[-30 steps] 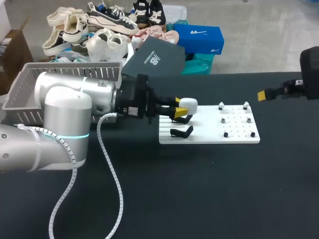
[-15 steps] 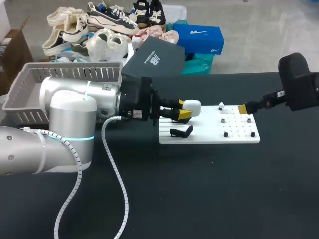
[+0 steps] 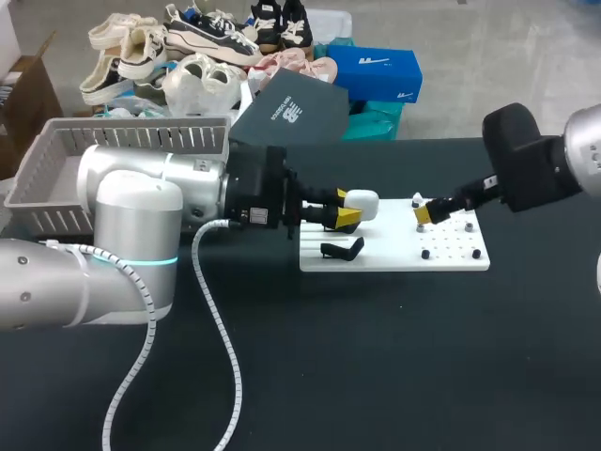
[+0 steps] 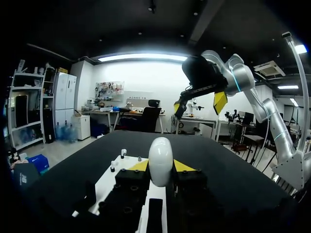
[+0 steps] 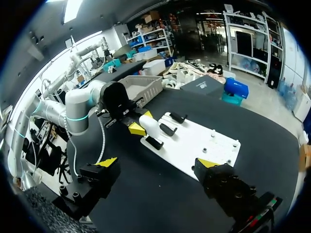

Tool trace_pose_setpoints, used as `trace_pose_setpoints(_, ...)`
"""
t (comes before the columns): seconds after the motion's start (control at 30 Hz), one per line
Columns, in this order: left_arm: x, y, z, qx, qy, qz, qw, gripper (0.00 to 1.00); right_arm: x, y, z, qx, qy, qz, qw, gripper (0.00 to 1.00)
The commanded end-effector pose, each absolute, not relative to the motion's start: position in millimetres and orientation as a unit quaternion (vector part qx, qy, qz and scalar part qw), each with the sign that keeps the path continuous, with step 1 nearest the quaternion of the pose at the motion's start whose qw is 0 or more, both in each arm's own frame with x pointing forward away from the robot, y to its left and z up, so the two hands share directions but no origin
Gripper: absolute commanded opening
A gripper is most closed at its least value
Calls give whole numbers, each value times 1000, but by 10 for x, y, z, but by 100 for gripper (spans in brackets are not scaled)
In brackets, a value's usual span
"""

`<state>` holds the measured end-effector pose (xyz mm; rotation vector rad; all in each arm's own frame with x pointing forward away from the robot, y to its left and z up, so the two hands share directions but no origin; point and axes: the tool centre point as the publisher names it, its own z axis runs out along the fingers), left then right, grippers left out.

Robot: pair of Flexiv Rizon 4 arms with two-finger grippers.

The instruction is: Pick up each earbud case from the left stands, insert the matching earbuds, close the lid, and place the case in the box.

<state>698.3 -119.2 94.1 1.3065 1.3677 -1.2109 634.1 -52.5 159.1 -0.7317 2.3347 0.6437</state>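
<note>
Head view: the left gripper [image 3: 346, 209] is clamped on the white earbud case [image 3: 362, 203], holding it over the left end of the white board [image 3: 394, 254], just above a black stand [image 3: 342, 249]. The right gripper [image 3: 424, 213] hangs over the board's pegs; its spread is hard to judge here. A grey box [image 3: 56, 160] sits at the far left of the table [image 3: 376, 376].

Left wrist view: the earbud case stands upright between both yellow tips, touching each. The right gripper is ahead, fingers wide apart.

Right wrist view: the right gripper is wide open and holds nothing, with the board ahead of it.

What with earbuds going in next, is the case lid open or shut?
Shut: the case in the left gripper looks smooth, no lid raised.
</note>
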Motion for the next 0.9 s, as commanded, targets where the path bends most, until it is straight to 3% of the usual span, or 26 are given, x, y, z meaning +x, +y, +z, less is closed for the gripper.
trace_pose_setpoints(0.03, 7006, -1198, 936, 525, 548, -487, 432, 0, 6488, -379, 1513, -281, 881, 252, 284, 100)
trace_pose_setpoints(0.9, 7006, -1198, 936, 525, 548, -487, 432, 0, 6747, -16, 1263, -299, 892, 241, 239, 100)
